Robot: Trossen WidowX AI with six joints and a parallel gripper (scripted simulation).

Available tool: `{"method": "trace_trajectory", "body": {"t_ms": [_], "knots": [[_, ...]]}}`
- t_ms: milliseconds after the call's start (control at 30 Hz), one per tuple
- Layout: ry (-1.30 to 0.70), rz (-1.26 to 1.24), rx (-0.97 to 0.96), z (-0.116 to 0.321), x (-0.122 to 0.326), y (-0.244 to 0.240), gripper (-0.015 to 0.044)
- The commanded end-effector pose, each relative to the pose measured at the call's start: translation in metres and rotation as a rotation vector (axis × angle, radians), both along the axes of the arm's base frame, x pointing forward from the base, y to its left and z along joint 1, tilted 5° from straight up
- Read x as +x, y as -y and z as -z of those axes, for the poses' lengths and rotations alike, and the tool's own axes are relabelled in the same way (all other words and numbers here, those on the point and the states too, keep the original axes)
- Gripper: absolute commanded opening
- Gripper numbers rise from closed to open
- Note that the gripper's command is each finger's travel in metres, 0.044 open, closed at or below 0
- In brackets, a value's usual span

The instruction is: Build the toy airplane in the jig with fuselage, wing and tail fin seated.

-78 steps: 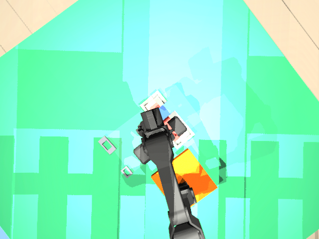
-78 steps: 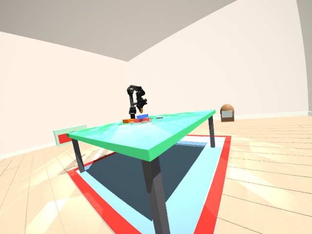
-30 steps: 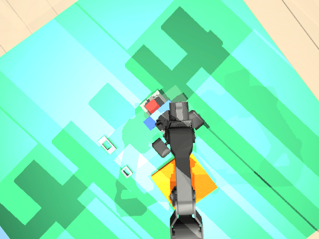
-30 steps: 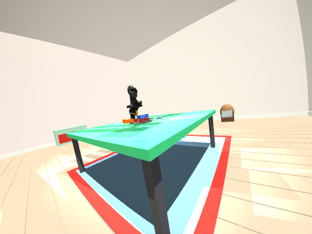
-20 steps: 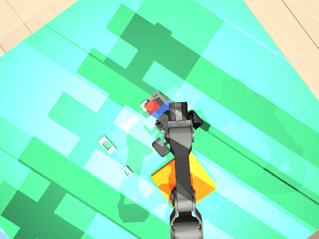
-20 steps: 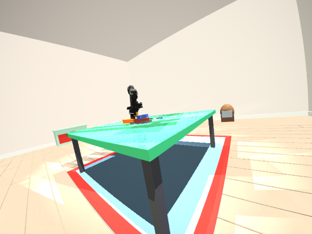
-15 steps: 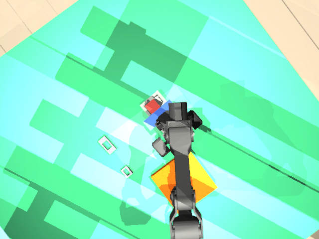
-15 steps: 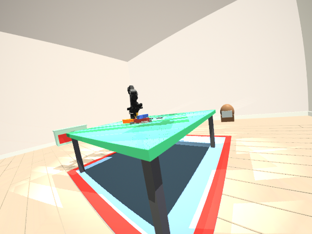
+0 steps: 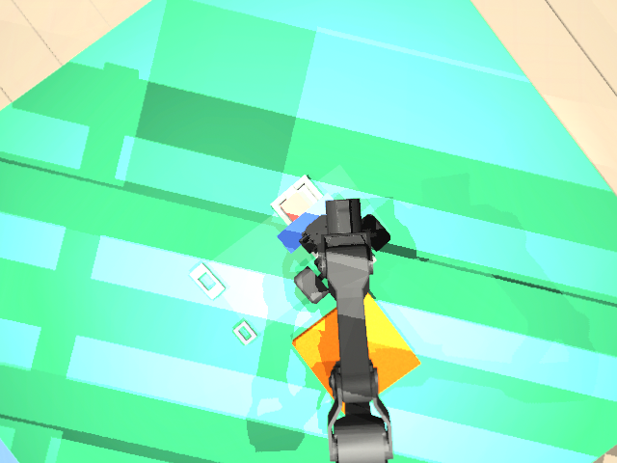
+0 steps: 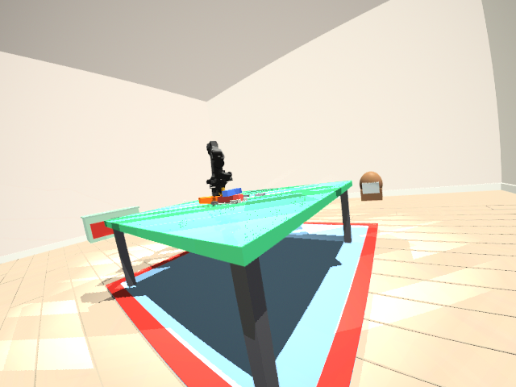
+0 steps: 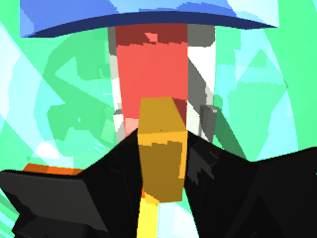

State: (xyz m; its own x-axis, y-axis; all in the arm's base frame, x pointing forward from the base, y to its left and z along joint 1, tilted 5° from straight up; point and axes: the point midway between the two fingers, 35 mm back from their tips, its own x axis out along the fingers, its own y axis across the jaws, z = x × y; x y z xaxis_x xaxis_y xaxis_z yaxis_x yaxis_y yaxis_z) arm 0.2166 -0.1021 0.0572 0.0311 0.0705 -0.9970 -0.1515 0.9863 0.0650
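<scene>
The red fuselage (image 9: pixel 292 216) (image 10: pixel 237 197) (image 11: pixel 151 69) lies lengthwise in the white cradle (image 9: pixel 289 192) (image 11: pixel 201 59). The blue wing (image 9: pixel 299 231) (image 10: pixel 231 192) (image 11: pixel 149 12) lies crosswise over the fuselage; its tab and socket are hidden. My gripper (image 11: pixel 158 133) is shut on the yellow tail fin (image 11: pixel 159 116), which is upright between the fingertips. In the wrist view the fin overlaps the near, tail end of the fuselage. I cannot tell whether its tab is in the socket or above it. The arm hides the fin and fingertips in the top view.
A flat orange-yellow square (image 9: pixel 393 343) (image 10: pixel 205 200) (image 11: pixel 54 170) lies close behind the gripper, under the arm. A larger white rectangular frame (image 9: pixel 216 291) and a smaller one (image 9: pixel 240 337) lie on the green table (image 10: pixel 243 255), left of the arm in the top view.
</scene>
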Motion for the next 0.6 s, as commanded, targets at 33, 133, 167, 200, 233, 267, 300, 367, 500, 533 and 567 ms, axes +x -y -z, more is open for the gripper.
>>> {"method": "trace_trajectory", "body": {"t_ms": [33,133,167,200,233,267,300,367,500,533,567], "knots": [[0.0,0.0,0.0,-0.0003,0.0001,0.0001,0.0],[0.0,0.0,0.0,-0.0003,0.0001,0.0001,0.0026],[0.0,0.0,0.0,-0.0003,0.0001,0.0001,0.0053],[0.0,0.0,0.0,-0.0003,0.0001,0.0001,0.0079],[0.0,0.0,0.0,-0.0003,0.0001,0.0001,0.0105],[0.0,0.0,0.0,-0.0003,0.0001,0.0001,0.0131],[0.0,0.0,0.0,-0.0003,0.0001,0.0001,0.0157],[0.0,0.0,0.0,-0.0003,0.0001,0.0001,0.021],[0.0,0.0,0.0,-0.0003,0.0001,0.0001,0.026],[0.0,0.0,0.0,-0.0003,0.0001,0.0001,0.026],[0.0,0.0,0.0,-0.0003,0.0001,0.0001,0.026]]}}
